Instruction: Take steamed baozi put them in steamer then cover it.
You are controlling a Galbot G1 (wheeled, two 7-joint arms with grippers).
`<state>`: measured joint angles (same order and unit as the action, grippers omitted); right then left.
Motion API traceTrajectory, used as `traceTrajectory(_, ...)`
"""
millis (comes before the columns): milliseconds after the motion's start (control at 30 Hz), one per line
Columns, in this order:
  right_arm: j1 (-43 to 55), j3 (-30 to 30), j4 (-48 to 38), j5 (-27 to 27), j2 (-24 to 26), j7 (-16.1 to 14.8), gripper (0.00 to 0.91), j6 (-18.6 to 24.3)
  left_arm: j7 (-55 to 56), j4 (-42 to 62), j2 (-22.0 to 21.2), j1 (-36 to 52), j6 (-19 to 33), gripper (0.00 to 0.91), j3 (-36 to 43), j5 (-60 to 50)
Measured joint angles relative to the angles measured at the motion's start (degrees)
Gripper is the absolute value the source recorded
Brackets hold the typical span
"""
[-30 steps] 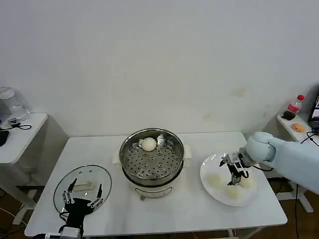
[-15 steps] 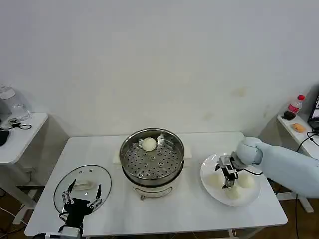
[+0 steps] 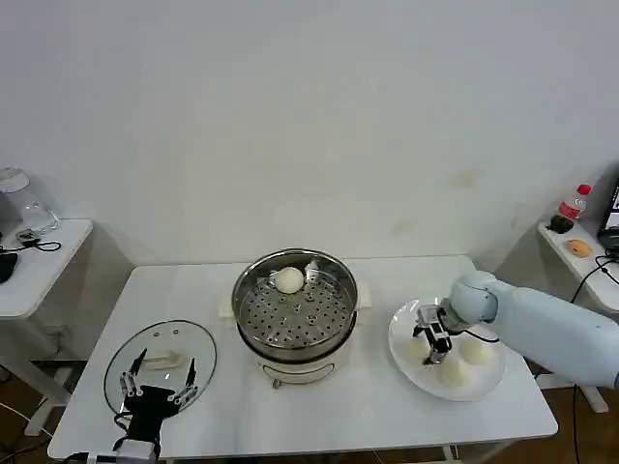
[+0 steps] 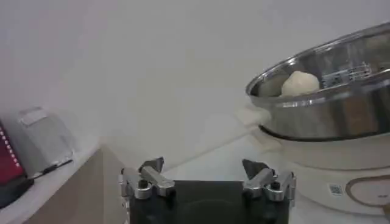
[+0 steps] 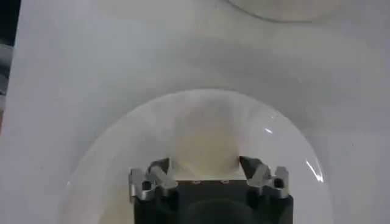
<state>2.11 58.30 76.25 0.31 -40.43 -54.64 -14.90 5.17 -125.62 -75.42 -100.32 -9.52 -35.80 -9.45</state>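
Observation:
The steamer (image 3: 295, 311) stands mid-table with one baozi (image 3: 289, 280) at its far side, also seen in the left wrist view as a baozi (image 4: 300, 82) inside the steel steamer (image 4: 329, 91). Three more baozi lie on a white plate (image 3: 401, 324). My right gripper (image 3: 432, 343) is down over the plate's left baozi (image 3: 416, 350); in the right wrist view its open fingers flank that baozi (image 5: 205, 137). The cover (image 3: 184, 338) lies flat at the front left, with my left gripper (image 3: 158, 382) open high above it, holding nothing.
Two other baozi (image 3: 476, 352) (image 3: 453, 375) sit on the plate right of the gripper. A side table with a clear container (image 3: 24, 203) stands far left. Another with a red-capped bottle (image 3: 574, 203) stands far right.
My right gripper has moved left across the plate, from between the right-hand baozi to the left one. The left arm and the cover have not moved.

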Motion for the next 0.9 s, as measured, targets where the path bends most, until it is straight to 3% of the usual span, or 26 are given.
traceTrajectory(567, 8.8, 1.5, 2.0, 3.3, 1.9, -1.7, 0.625, -0.4, 0.0, -0.2, 0.8, 0.5, -0.2, 0.907, -0.6, 0.8)
traceTrajectory(900, 22.9, 5.0, 3.3, 10.2, -2.2, -1.2, 0.635, -2.2, 0.0, -0.3, 1.0, 1.2, -0.8, 0.907, -1.0, 2.2)
